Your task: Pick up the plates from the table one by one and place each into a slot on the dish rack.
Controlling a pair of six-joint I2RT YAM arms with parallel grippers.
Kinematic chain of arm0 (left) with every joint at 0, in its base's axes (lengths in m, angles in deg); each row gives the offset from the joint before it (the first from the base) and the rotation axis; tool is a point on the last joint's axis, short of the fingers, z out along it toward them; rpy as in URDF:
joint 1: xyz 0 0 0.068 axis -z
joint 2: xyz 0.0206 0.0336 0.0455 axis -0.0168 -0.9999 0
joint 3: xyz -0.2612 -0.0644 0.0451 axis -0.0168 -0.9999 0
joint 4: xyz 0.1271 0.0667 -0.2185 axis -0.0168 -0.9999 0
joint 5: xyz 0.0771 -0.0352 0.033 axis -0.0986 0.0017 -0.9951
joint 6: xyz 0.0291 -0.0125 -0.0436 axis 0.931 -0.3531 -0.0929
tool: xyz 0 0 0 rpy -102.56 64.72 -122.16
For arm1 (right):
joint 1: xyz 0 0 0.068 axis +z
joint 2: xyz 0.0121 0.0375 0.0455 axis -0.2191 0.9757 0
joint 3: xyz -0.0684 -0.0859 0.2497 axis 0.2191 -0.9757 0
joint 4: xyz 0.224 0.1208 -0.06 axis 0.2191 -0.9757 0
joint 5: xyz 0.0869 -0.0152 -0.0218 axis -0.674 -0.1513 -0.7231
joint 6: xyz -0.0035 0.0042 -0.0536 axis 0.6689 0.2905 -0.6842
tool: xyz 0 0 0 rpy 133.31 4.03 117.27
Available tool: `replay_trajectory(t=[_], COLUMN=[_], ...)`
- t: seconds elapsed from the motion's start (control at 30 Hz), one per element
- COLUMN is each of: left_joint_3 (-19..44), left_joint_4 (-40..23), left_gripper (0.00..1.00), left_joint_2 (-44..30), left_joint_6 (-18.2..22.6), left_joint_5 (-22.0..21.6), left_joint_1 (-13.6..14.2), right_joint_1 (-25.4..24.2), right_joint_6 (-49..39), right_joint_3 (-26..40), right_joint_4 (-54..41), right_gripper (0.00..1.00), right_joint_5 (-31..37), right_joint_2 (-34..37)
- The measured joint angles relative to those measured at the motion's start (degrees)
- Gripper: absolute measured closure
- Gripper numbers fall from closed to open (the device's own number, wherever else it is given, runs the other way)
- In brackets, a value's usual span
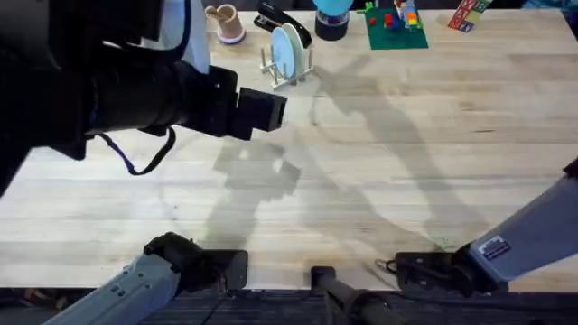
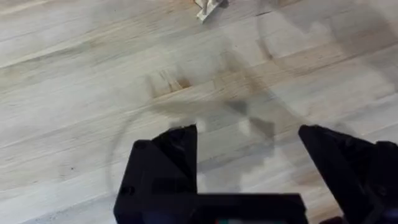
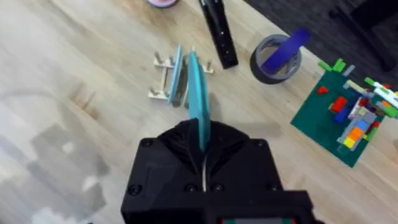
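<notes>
In the right wrist view my right gripper (image 3: 203,142) is shut on a bright-turquoise plate (image 3: 198,99), held edge-on just in front of the dish rack (image 3: 163,78). A paler blue plate (image 3: 177,74) stands upright in one slot of that rack. My left gripper (image 2: 249,134) is open over bare table (image 2: 93,74), with nothing between its fingers and a foot of the rack (image 2: 208,9) beyond it. Overhead, the rack (image 1: 287,70) with two upright plates (image 1: 287,51) sits at the back. A large dark blurred arm (image 1: 181,99) reaches in from the left and ends just short of the rack.
Along the back edge stand a pink cup (image 1: 228,23), a black stapler (image 1: 282,18), a tape roll with a blue object (image 1: 331,20) and a green baseplate with coloured bricks (image 1: 395,25). The arms' bases sit at the front edge. The wooden tabletop (image 1: 406,162) stretches wide in the middle and to the right.
</notes>
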Motion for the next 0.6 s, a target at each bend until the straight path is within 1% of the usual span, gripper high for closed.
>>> replay_trajectory(t=[0.43,0.6], left_joint_3=[0.0,0.0], left_joint_4=[0.0,0.0], left_gripper=[0.006,0.006], left_joint_2=[0.0,0.0], left_joint_6=[0.0,0.0], left_joint_5=[0.0,0.0], left_joint_1=[0.0,0.0], right_joint_1=[0.0,0.0], right_joint_6=[3.7,5.3], right_joint_3=[0.0,0.1], right_joint_4=[3.0,4.1], right_gripper=[0.971,0.971], right_joint_5=[1.4,1.3], right_joint_2=[0.1,1.5])
